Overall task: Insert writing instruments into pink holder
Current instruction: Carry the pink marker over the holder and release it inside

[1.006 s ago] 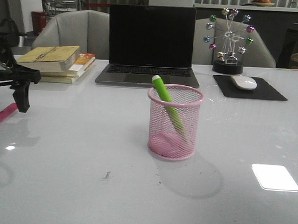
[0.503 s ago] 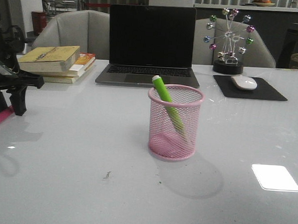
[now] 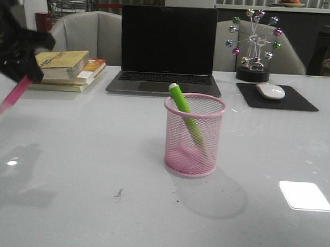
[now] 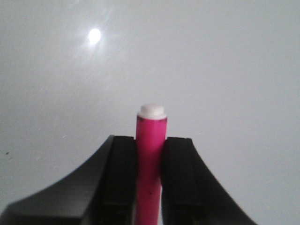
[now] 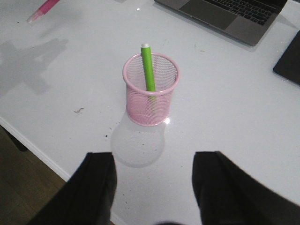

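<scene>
White glossy table [image 3: 94, 208] holds a black laptop [image 3: 166, 49], stacked books [image 3: 65, 68] far left, and a central pink wire-mesh cup [image 3: 192, 135] containing a lime green marker [image 3: 186, 116]. Left gripper [image 4: 150, 154], risen since earlier, clamps a magenta marker [image 4: 150, 159] above the left side; right gripper [image 5: 152, 187] is part open

table [image 3: 85, 174]: smooth, glossy white top that mirrors lamps and shows soft shadows
cup [image 3: 193, 135]: pink wire mesh, thin coated metal by its look, with a solid rolled rim and a solid base
green pen [image 3: 186, 113]: smooth plastic, slight sheen, pale end tip
pink pen [image 4: 150, 159]: smooth glossy plastic, matt white end cap
left gripper [image 4: 149, 180]: matt black fingers, plastic by their look, pressed against the pink pen
right gripper [image 5: 152, 187]: matt black fingers
laptop [image 3: 166, 49]: dark glossy screen, matt grey metal-looking body
mouse pad [image 3: 277, 97]: matt black
books [image 3: 65, 68]: paper, worn matt covers
</scene>
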Controlling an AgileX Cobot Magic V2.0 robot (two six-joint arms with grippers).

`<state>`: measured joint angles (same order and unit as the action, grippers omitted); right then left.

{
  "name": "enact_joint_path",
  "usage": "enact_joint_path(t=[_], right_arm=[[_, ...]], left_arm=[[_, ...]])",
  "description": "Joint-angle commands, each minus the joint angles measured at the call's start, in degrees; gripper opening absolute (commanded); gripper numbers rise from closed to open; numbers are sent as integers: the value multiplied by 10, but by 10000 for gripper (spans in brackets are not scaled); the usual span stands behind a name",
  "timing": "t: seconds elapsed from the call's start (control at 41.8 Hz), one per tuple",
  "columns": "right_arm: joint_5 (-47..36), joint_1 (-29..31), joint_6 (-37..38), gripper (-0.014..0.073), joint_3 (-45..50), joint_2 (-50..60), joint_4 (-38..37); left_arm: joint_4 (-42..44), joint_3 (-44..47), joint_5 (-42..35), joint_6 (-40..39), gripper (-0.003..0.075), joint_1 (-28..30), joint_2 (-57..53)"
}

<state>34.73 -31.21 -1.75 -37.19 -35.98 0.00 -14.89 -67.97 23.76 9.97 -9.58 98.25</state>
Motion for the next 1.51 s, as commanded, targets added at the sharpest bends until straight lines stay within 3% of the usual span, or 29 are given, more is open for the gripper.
enact_joint_path(t=[0.0, 0.072, 0.263, 0.407, 0.599, 0.814, 1.198, 1.485], right_arm=[[-43, 0, -4, 479, -16, 1, -10], [-43, 0, -4, 479, -16, 1, -10], [-43, 0, -4, 479, -16, 1, -10], [-43, 0, -4, 479, -16, 1, -10], [-43, 0, -4, 479, -16, 1, -10], [-43, 0, -4, 479, -16, 1, -10], [-43, 0, -4, 479, -16, 1, -10], [-43, 0, -4, 479, -16, 1, -10]], left_arm=[[-60, 69, -164, 22, 93, -42, -112], [-64, 134, -270, 22, 93, -85, -176], [-64, 216, -464, 18, 93, -232, -261], [-62, 221, -591, 18, 93, -332, -237], [-59, 213, -716, -11, 93, -396, -155], [34, 140, -723, -96, 93, -401, -45], [42, 89, -721, -106, 110, -404, 66], [91, 89, -675, -106, 429, -404, 71]])
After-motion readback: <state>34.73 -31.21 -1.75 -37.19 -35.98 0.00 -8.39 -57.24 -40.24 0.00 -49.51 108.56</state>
